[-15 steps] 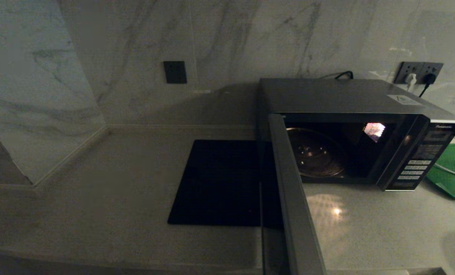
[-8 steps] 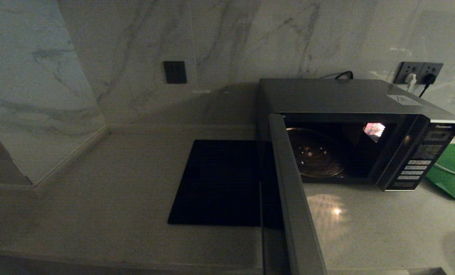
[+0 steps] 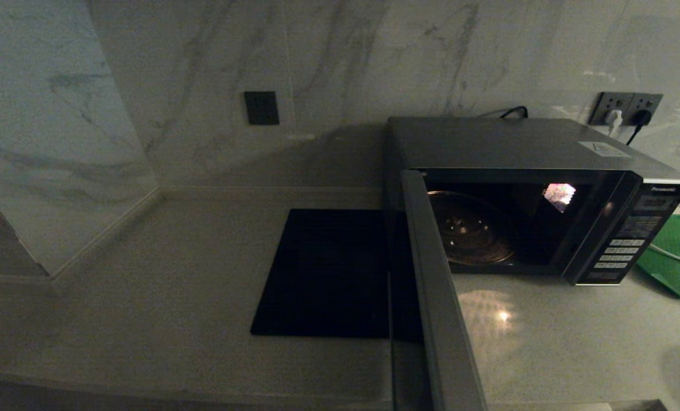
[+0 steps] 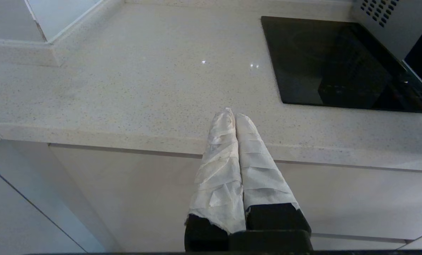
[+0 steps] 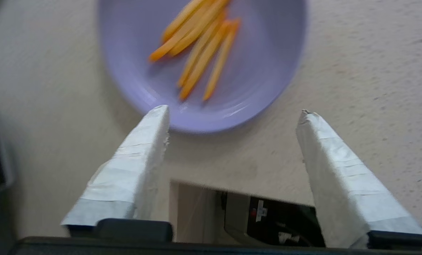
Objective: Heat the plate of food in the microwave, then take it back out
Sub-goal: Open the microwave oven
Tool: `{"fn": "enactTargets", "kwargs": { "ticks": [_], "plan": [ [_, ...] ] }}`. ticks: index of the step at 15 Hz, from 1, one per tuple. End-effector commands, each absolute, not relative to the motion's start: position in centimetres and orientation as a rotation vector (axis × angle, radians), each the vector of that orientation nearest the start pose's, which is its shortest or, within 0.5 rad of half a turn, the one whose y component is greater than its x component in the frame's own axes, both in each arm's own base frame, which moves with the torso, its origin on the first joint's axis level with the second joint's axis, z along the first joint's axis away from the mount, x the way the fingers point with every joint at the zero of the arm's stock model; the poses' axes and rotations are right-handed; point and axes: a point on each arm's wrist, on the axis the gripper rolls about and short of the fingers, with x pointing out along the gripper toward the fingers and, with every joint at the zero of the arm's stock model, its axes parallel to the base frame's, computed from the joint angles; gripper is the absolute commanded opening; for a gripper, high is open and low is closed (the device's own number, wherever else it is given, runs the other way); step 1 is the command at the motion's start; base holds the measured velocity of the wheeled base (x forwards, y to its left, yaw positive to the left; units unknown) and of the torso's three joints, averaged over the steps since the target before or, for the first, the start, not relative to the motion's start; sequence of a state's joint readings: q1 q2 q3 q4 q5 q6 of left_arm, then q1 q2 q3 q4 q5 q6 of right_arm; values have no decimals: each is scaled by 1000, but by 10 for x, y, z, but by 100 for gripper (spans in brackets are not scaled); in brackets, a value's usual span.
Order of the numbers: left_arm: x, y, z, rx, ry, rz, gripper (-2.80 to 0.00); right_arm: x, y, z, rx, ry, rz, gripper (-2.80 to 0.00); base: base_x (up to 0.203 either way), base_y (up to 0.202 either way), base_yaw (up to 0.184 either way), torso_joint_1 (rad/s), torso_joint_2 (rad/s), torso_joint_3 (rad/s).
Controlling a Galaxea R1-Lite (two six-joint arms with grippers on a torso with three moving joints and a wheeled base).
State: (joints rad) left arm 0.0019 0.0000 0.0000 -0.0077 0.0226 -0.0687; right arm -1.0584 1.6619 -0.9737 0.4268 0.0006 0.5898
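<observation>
The microwave (image 3: 517, 142) stands at the back right of the counter with its door (image 3: 437, 297) swung wide open toward me. Inside it the clear glass turntable (image 3: 471, 228) is bare. The plate of food (image 5: 260, 71), lilac with orange sticks (image 5: 200, 53), shows only in the right wrist view, resting on the counter. My right gripper (image 5: 234, 110) is open, its fingertips just short of the plate's near rim, touching nothing. In front of the counter's front edge my left gripper (image 4: 232, 113) is shut and empty. Neither gripper shows in the head view.
A flat black mat (image 3: 328, 274) lies left of the open door and also shows in the left wrist view (image 4: 331, 63). A green tray (image 3: 676, 257) sits right of the microwave. Wall sockets (image 3: 625, 108) with plugs are behind it. The counter edge (image 4: 126, 136) overhangs cabinet fronts.
</observation>
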Motion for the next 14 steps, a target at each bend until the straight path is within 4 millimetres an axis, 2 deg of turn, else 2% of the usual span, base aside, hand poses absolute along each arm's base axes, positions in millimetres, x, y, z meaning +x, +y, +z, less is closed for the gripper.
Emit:
{"fn": "enactTargets", "kwargs": {
  "ticks": [1, 8, 14],
  "plan": [
    [-23, 0, 76, -69, -9, 24, -280, 120, -236, 141, 1120, 749, -1286, 0, 0, 0, 0, 0, 0, 0],
    [-23, 0, 76, -69, -9, 24, -280, 105, -263, 110, 1137, 741, -1344, 0, 0, 0, 0, 0, 0, 0],
    [-23, 0, 76, -69, -8, 24, -280, 108, -272, 81, 1182, 840, -1342, 0, 0, 0, 0, 0, 0, 0]
  ]
}}
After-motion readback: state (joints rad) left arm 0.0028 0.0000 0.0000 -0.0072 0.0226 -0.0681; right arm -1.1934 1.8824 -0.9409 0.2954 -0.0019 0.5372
